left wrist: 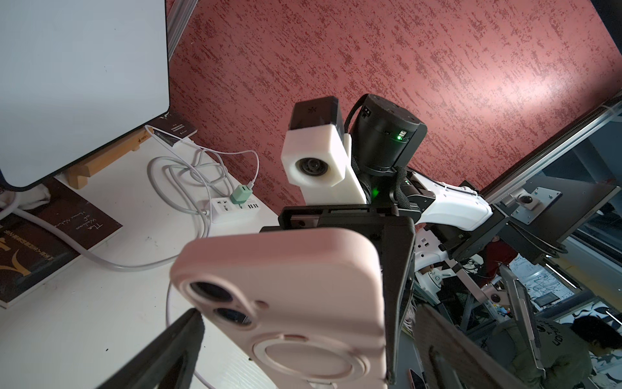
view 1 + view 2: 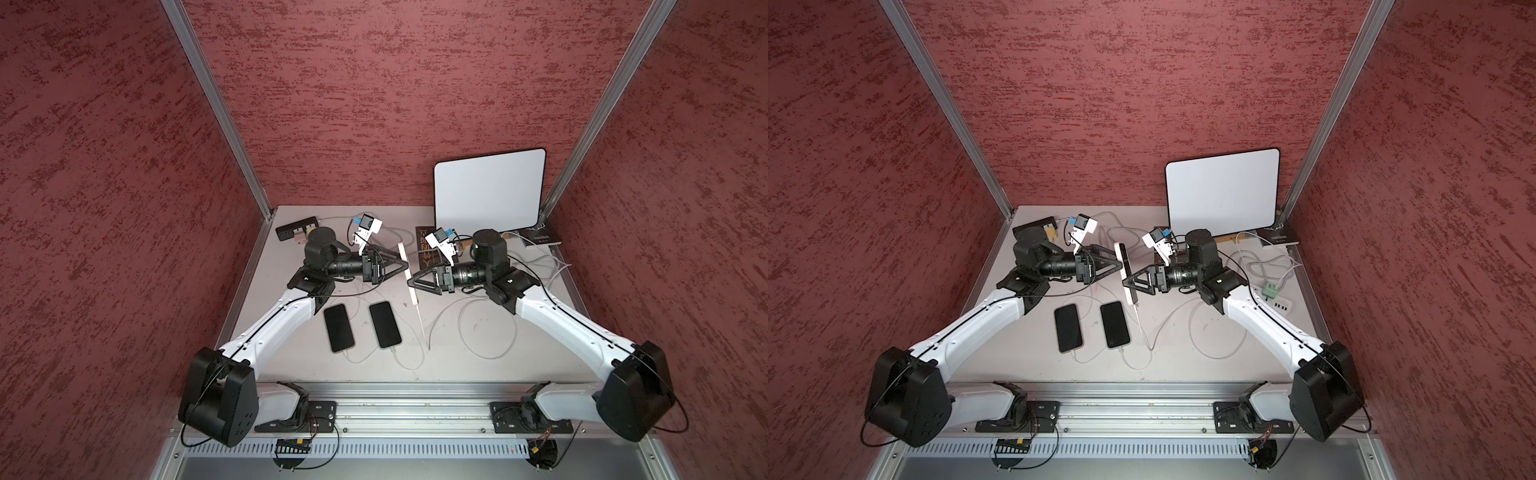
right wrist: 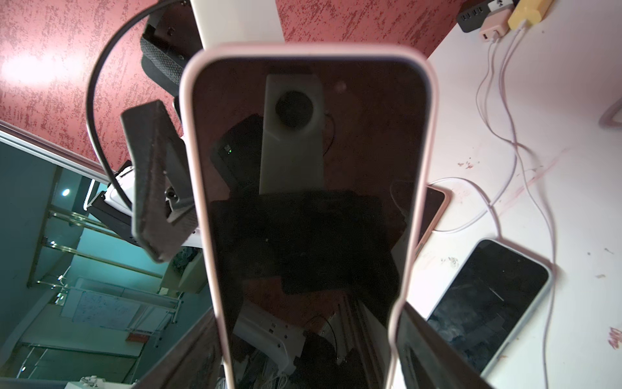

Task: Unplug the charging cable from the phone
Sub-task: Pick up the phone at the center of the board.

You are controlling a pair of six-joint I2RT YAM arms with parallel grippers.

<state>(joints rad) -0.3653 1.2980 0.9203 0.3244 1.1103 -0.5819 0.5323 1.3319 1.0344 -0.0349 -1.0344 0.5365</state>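
Two claws meet mid-table: the right gripper [image 2: 412,282] is clamped across the edges of the pink phone [image 3: 303,202], held upright. The left gripper [image 2: 402,266] gapes wide at its 9 o'clock side, contact unclear. The charging cable [image 2: 422,322] hangs from the phone's 6 o'clock end

A white board [image 2: 489,189] stands on a wooden stand [image 1: 104,156] at the back right corner of the desk [image 2: 457,365]. A green charger [image 1: 241,194] is plugged in a white power strip [image 1: 222,212] near the right edge.
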